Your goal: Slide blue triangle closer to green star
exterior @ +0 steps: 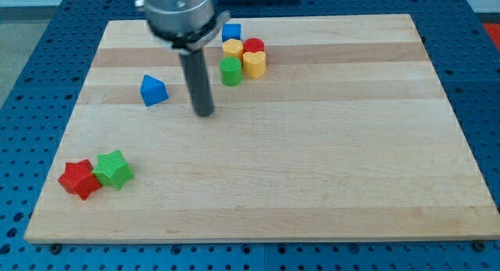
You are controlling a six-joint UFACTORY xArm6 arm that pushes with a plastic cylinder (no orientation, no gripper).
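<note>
The blue triangle (153, 90) lies on the wooden board at the upper left. The green star (114, 169) lies at the lower left, touching a red star (79, 179) on its left. My tip (203, 113) rests on the board to the right of the blue triangle, a short gap away, not touching it. The green star is well below and to the left of the triangle.
A cluster sits near the view's top centre: a blue cube (231, 32), a yellow block (233, 48), a red cylinder (255, 46), a yellow heart (254, 63) and a green cylinder (230, 71). The board's edge (47, 185) runs down the left.
</note>
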